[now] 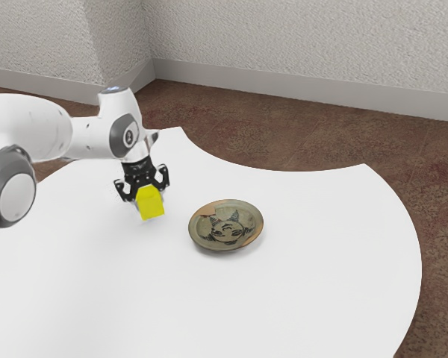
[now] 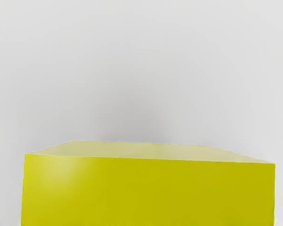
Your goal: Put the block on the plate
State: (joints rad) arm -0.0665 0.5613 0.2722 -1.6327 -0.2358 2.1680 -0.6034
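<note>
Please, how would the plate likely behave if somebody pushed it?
The plate lies flat and looks wide and low, so it would probably slide rather than tip. The table looks smooth, which may help it slide. The plate's pottery-like look suggests something stiff and perhaps breakable.

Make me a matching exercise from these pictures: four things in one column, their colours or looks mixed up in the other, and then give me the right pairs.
Things:
1. block
2. table
3. gripper
4. plate

Colours and looks:
A. black, at the end of the white arm
B. round, with a dark drawing on it
C. plain yellow, with flat faces
D. white on top, with curved edges

Right pairs: 1-C, 2-D, 3-A, 4-B
</note>
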